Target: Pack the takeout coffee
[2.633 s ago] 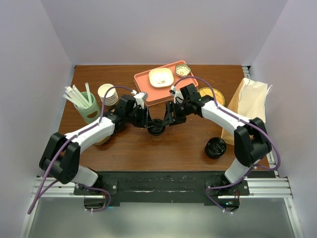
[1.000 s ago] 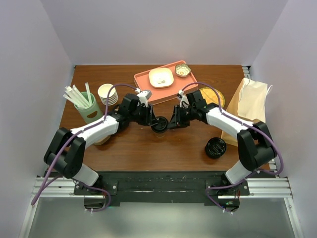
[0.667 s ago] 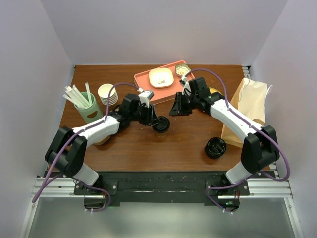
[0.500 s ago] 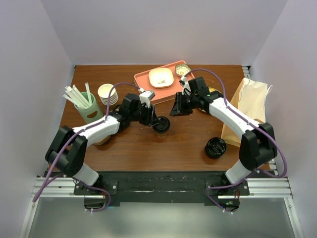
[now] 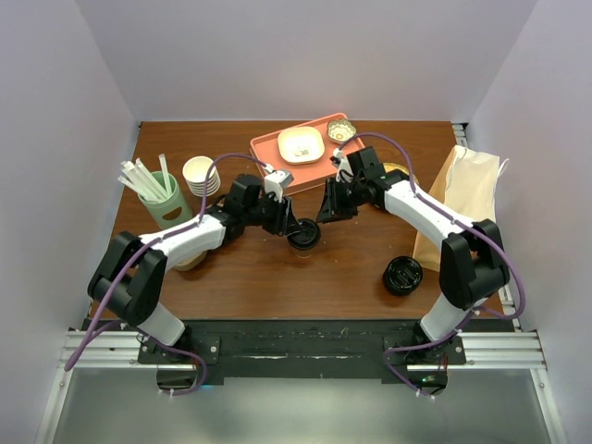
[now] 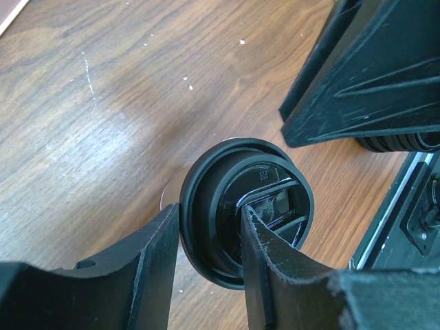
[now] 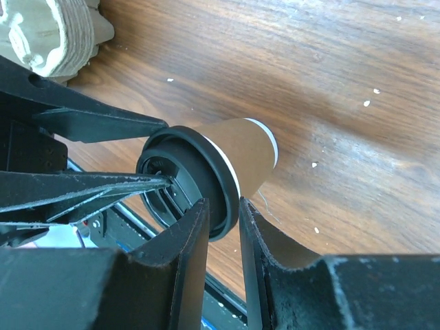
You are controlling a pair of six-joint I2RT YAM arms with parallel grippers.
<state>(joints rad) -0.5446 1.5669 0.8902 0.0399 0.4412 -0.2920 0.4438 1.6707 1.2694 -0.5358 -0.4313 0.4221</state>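
On my overhead feed the takeout coffee (image 5: 303, 237) is near the middle of the surface (image 5: 231, 277). It is just in front of the orange tray (image 5: 262, 153) that lies by the far edge, and well apart from the brown paper bag (image 5: 467, 194) at the right edge. The cup is upright, its black lid (image 6: 275, 179) on top. I cannot tell whether its base rests on the wood.

My left fingers (image 5: 288, 223) are partly closed and pinch the lid's rim. On the left wrist feed one finger (image 6: 148, 268) presses the outside of the rim. The other finger (image 6: 275, 282) lies over the lid's recessed top, with the rim clamped between them.

My right fingers (image 5: 326, 211) stand only a narrow slit apart. On the right wrist feed the lid's edge shows in line with that slit, beyond the tips, and the cup's brown paper wall (image 7: 247, 155) slopes away behind it. From overhead the tips hang just beside the cup, apart from it, gripping nothing that I can see.
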